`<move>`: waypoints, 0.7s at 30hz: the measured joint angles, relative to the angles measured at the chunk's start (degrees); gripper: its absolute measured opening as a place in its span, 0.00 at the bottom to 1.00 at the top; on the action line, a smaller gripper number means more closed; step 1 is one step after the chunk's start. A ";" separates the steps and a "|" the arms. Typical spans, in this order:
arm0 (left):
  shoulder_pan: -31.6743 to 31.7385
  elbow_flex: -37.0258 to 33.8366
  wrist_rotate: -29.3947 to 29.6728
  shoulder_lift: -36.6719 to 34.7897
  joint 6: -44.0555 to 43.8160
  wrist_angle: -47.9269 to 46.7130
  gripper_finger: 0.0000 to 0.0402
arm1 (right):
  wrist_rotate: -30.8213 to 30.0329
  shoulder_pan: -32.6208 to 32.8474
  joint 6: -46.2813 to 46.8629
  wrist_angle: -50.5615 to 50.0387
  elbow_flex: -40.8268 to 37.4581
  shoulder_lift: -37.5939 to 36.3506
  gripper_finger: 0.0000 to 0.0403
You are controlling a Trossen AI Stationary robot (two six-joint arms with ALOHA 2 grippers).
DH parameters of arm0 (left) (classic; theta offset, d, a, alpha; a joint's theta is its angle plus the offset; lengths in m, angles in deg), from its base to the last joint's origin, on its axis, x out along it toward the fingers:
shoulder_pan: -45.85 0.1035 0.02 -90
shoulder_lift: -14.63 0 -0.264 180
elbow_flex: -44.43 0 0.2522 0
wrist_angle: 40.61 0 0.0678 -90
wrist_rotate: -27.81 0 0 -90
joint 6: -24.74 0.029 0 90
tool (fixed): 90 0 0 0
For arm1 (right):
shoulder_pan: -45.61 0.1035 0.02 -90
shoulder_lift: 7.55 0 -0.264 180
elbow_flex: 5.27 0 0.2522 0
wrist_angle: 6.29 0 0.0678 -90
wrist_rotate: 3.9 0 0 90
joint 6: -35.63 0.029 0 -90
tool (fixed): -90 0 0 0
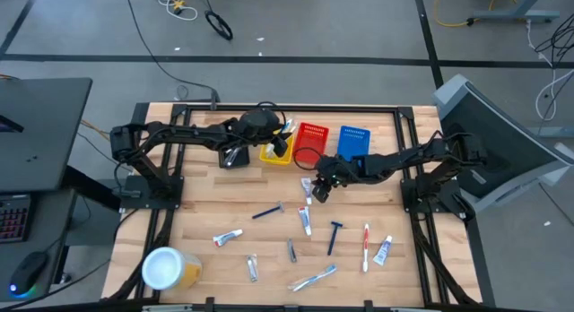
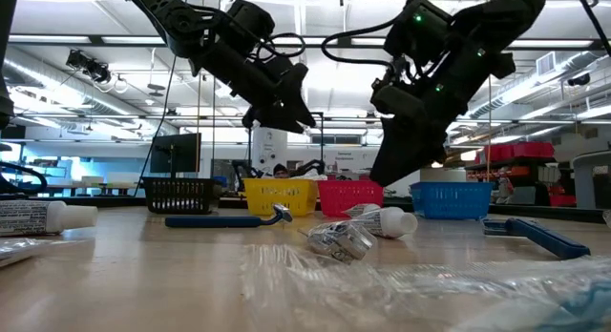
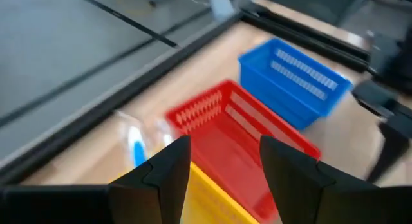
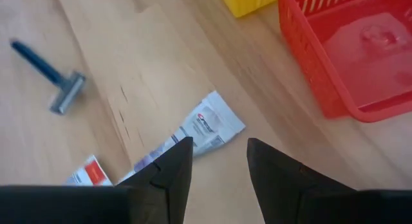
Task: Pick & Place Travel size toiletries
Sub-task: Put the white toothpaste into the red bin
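Hovering: right gripper (image 4: 219, 161) open over white tube (image 4: 209, 126), nr red basket (image 4: 347, 50).

Even overhead light falls across the wooden counter (image 1: 197, 213), leaving only soft, short shadows beneath the scattered items. In the table-level view, bright ceiling strips behind both arms turn them to near silhouettes, and the clear wrapper (image 2: 401, 275) nearest the lens dissolves into blur. The left claw (image 3: 222, 163) frames a motion-smeared red basket (image 3: 257, 143) and blue basket (image 3: 293, 79) just ahead of it. Ahead of the right claw (image 4: 219, 161), a white tube (image 4: 206, 127) stays fairly crisp.
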 joint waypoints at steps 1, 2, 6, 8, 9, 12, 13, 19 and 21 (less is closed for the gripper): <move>0.00 0.00 -1.94 0.00 0.03 -0.59 0.48 | 0.02 0.02 1.09 1.49 -0.54 0.00 0.39; -0.06 0.00 -4.49 0.00 0.12 -1.19 0.48 | -0.03 0.00 1.98 2.81 -0.89 0.00 0.39; -1.25 0.00 -12.51 0.00 0.43 -3.81 0.48 | -1.83 0.01 7.96 6.26 -2.22 0.00 0.39; -2.22 0.00 -13.13 0.00 0.46 -4.06 0.48 | -2.43 0.00 13.72 7.10 -2.94 0.00 0.39; -2.67 0.00 -13.05 0.00 0.46 -4.04 0.48 | -2.78 0.02 16.18 7.17 -3.23 0.00 0.39; -3.85 0.00 -11.06 0.00 0.87 -3.99 0.48 | -3.04 0.45 20.77 7.14 -3.80 0.08 0.39; -4.13 0.00 -10.17 0.00 1.32 -4.00 0.48 | -3.06 0.63 21.90 7.34 -3.82 0.45 0.39; -4.72 0.00 -8.24 0.00 1.97 -4.01 0.48 | -1.88 1.38 25.80 12.79 -3.82 5.22 0.39; -4.72 0.00 -8.03 0.00 1.95 -4.15 0.48 | -0.89 1.40 26.05 13.90 -3.82 6.58 0.39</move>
